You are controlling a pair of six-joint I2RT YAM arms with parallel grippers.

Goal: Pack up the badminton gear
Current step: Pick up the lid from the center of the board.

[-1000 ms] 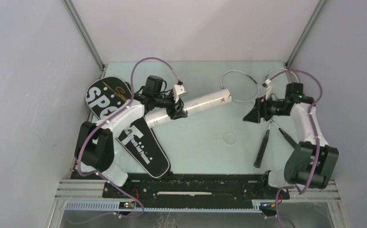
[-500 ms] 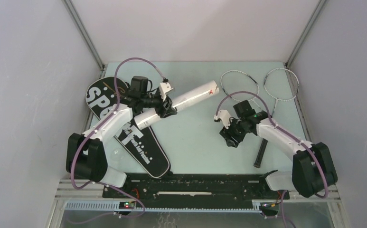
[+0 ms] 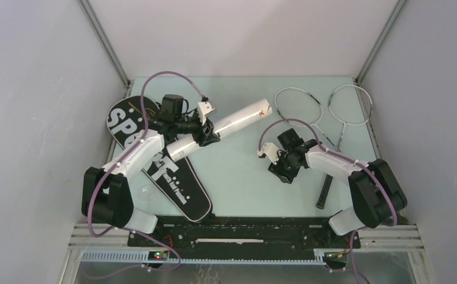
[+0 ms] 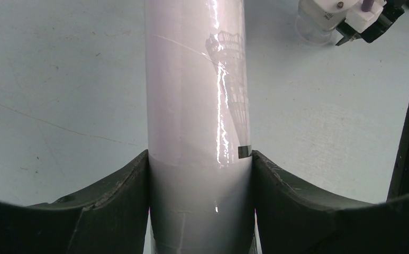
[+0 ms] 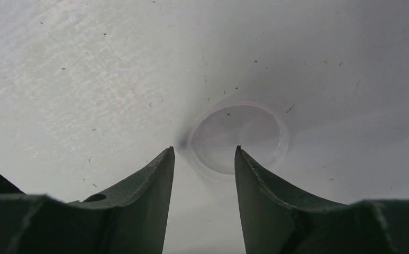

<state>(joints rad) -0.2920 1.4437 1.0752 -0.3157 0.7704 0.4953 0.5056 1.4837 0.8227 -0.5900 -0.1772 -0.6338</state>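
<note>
Two arms at work on a pale green table (image 3: 237, 183). On the left we see the left gripper (image 3: 205, 133) pinching the long white tube (image 3: 240, 120) about halfway along its length. From the left wrist camera its fingers (image 4: 276, 196) press flat against both sides of the tube (image 4: 191, 79). The tube runs on a slant from near the black bag (image 3: 175, 184) out toward the far middle of the table, and we cannot tell whether it touches the surface.

The bag, lettered "SPORT", lies flat along the left side, partly under the left arm.

The right gripper (image 3: 285, 173) points down near the table's centre, its jaws spread. Its own camera shows the fingertips (image 5: 205, 151) standing apart at the near rim of a clear round cap (image 5: 242, 135) that lies on the table, the cap being wider than the gap between them. We cannot tell whether they touch it.

The two racquets (image 3: 298, 107) lie side by side at the far right – heads toward the back, a black handle (image 3: 325, 190) toward the arms.
</note>
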